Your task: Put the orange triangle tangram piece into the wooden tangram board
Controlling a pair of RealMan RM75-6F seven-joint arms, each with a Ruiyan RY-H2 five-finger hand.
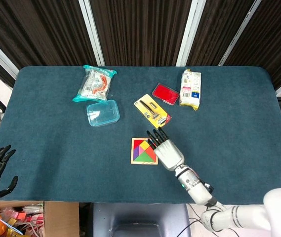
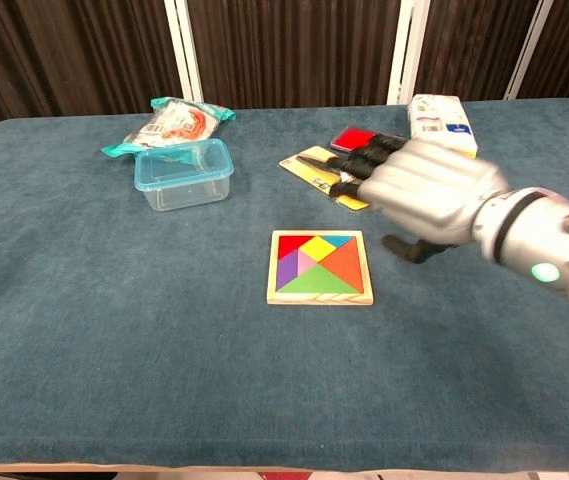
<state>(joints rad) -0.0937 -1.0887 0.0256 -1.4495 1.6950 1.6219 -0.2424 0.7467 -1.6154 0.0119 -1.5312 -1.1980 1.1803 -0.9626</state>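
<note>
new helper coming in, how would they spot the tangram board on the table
Start at the blue table and look near its front middle, just left of the right hand. The tangram board lies flat there: the only wooden-framed square, filled with coloured pieces.
</note>
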